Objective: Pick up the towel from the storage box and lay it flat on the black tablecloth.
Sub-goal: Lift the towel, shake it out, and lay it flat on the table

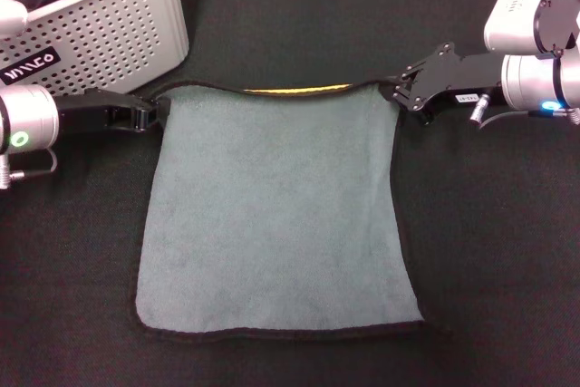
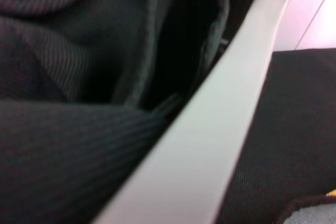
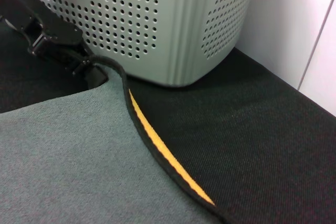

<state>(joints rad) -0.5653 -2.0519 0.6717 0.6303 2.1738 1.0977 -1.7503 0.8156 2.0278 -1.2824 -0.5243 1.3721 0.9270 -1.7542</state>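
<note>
From the head camera I see the towel [image 1: 272, 215] spread on the black tablecloth [image 1: 489, 251] that covers the tabletop, its grey-green side up and a thin yellow strip showing along the far edge at 12 o'clock. The near part lies flat, but the far edge is a little raised between the two claws. My left claw [image 1: 156, 111] is at the far left corner, about 10 o'clock from the towel's middle, and it is pressed together on that corner. My right claw [image 1: 405, 94] is at the far right corner, about 2 o'clock, and it pinches the black bound edge there. The storage box [image 1: 100, 24] stands at 11 o'clock, just beside the left claw. Inside it I see a dark cloth [image 2: 63, 77] behind the pale rim.
</note>
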